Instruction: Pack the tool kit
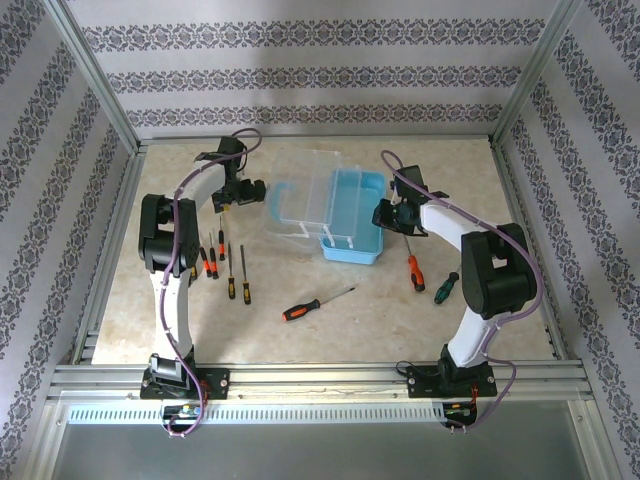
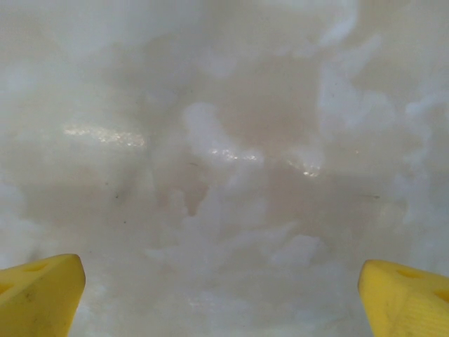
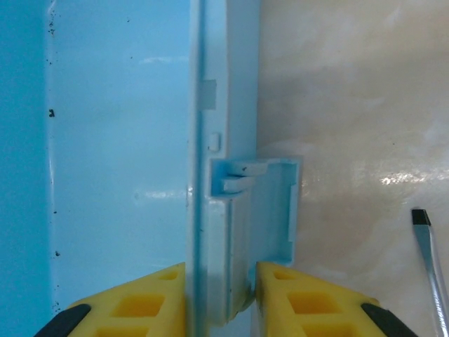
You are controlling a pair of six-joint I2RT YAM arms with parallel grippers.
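my right tool point(image 3: 221, 298) pinches the box point(image 3: 119, 175) wall, i think. a hard pull could tip the box. my left tool point(image 2: 223, 302) hangs spread, empty.

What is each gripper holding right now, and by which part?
The right gripper clamps the blue box by its side wall, beside the latch. The left gripper is open, holding nothing.
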